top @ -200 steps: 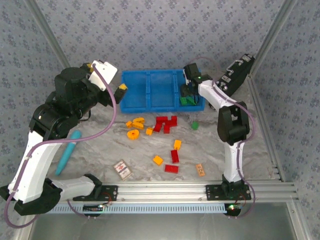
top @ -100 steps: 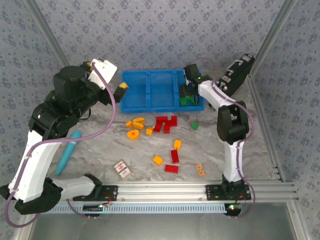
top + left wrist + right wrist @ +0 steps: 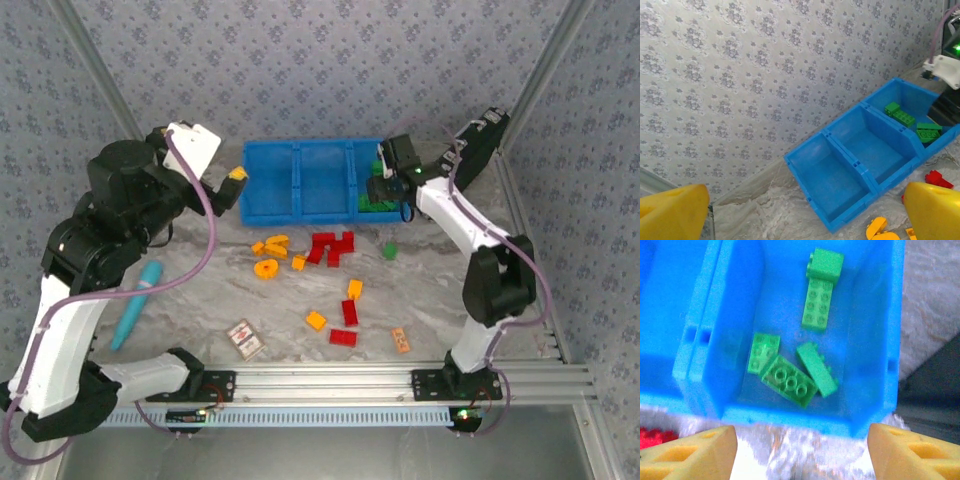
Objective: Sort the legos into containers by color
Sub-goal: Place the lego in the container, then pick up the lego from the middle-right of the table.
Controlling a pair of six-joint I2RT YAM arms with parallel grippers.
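Note:
The blue bin stands at the back of the table with three containers side by side. Several green legos lie in its right container; the left and middle ones look bare. My right gripper hangs open over that right container's near wall, and nothing sits between its fingers. Off the bin's left end, my left gripper is raised and open, also holding nothing. Orange legos, an orange ring, red legos and one green lego lie on the table in front of the bin.
More loose bricks sit nearer the front: orange, red, orange, red. A small orange tag, a patterned card and a teal tool lie nearby. A black case leans at the back right.
The right arm's elbow has swung out to the right while its gripper drew back slightly over the right container. The left arm has shifted only slightly to the left.

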